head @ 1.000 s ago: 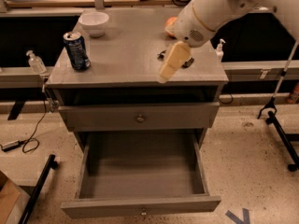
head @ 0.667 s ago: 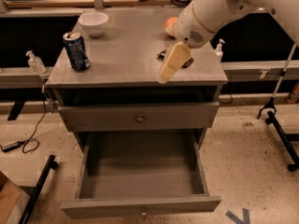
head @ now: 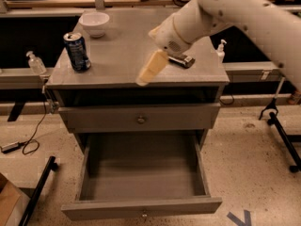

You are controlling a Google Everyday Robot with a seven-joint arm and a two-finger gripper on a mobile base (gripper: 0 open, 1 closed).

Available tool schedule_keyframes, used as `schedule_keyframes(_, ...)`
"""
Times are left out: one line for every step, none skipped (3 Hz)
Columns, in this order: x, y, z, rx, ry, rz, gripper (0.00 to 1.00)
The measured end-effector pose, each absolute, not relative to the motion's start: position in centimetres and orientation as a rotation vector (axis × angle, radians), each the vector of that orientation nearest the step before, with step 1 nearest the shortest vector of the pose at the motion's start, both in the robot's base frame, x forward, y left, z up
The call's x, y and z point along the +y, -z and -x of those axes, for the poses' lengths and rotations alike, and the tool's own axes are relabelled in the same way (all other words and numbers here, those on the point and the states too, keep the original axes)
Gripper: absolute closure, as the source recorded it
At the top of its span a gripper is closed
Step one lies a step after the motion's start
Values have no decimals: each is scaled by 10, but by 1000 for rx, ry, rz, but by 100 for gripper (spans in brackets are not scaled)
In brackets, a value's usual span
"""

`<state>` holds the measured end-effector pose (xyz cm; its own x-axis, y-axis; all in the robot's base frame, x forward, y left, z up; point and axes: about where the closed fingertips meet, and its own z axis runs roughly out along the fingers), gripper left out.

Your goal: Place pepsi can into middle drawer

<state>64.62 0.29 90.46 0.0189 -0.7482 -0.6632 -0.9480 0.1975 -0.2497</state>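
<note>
The pepsi can (head: 76, 51), dark blue with a silver top, stands upright near the left front corner of the grey cabinet top (head: 122, 55). My gripper (head: 150, 68), cream-coloured, hangs over the front middle of the cabinet top, well to the right of the can and not touching it. It holds nothing that I can see. The middle drawer (head: 141, 175) is pulled out wide and is empty inside. The upper drawer front (head: 140, 119) above it is shut.
A white bowl (head: 94, 22) sits at the back left of the top. A small dark object (head: 181, 60) lies by my wrist. Clear pump bottles stand on the rails at the left (head: 34, 62) and right (head: 220, 49). A black stand leg (head: 282, 135) is on the floor at the right.
My arm and gripper have moved left across the cabinet top, closer to the can. The can, bowl and drawers have not moved.
</note>
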Motion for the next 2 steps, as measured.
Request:
schedule_keyframes(37,-891,-673,1698,-450,1556,0)
schedule_keyframes(78,-874,-704,1636,-552,1527,0)
